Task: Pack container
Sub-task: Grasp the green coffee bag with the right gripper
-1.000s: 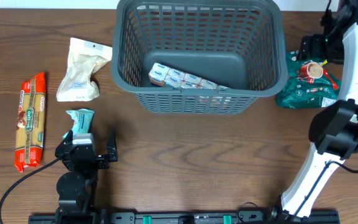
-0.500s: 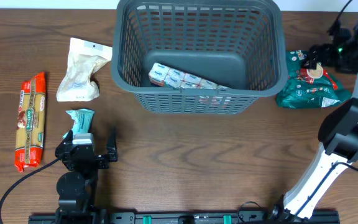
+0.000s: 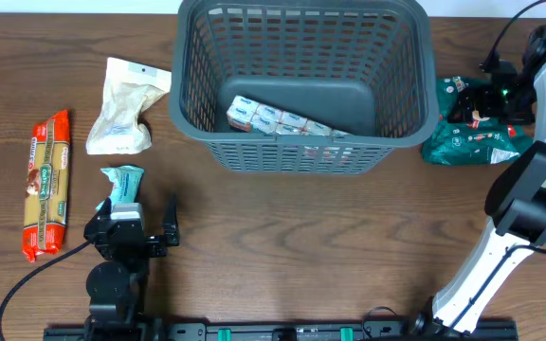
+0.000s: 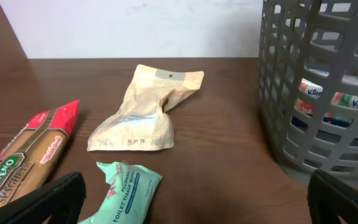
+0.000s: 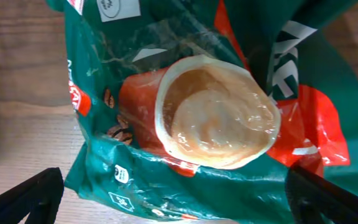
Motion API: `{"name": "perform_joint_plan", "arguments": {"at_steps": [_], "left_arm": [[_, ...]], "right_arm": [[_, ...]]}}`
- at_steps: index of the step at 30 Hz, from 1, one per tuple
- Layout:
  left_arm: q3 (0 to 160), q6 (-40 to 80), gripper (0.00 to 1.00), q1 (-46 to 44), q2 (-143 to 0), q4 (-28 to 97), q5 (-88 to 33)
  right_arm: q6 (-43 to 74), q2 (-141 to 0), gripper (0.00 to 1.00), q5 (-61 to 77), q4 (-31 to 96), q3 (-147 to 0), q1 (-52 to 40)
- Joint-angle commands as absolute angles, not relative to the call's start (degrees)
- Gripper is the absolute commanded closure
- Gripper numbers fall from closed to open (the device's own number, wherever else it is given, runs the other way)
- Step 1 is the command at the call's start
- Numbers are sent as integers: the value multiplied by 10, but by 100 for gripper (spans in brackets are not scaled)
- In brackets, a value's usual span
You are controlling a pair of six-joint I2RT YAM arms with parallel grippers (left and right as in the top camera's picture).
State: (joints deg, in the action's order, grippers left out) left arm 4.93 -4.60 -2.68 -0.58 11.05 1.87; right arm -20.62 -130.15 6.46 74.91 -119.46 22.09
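The dark grey lattice container (image 3: 292, 156) stands at the back centre, with a row of white-and-blue tissue packs (image 3: 275, 119) on its floor. It also shows in the left wrist view (image 4: 316, 81). My right gripper (image 3: 482, 98) hangs open over a green and red food packet (image 3: 467, 144) right of the container. In the right wrist view its fingers (image 5: 176, 202) straddle the packet (image 5: 197, 118) without closing on it. My left gripper (image 3: 131, 232) rests open and empty near the front left, with a teal tissue pack (image 4: 126, 196) just ahead of its fingers (image 4: 191, 208).
A beige paper bag (image 3: 126, 104) lies left of the container, and it also shows in the left wrist view (image 4: 145, 109). A red spaghetti packet (image 3: 48, 185) lies at the far left. The teal tissue pack (image 3: 121, 183) lies between the spaghetti packet and my left arm.
My right gripper has swung from the back right corner down over the green and red packet. The left arm and the other things have not moved.
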Motion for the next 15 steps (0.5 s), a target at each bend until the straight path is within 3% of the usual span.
{"name": "perform_joint_plan", "arguments": {"at_steps": [1, 15], "left_arm": [[34, -53, 1, -24, -2, 114, 19], [34, -53, 1, -24, -2, 114, 19]], "right_arm": [[-202, -1305, 1, 52, 747, -1195, 204], [-210, -1289, 1, -30, 745, -1223, 138]]}}
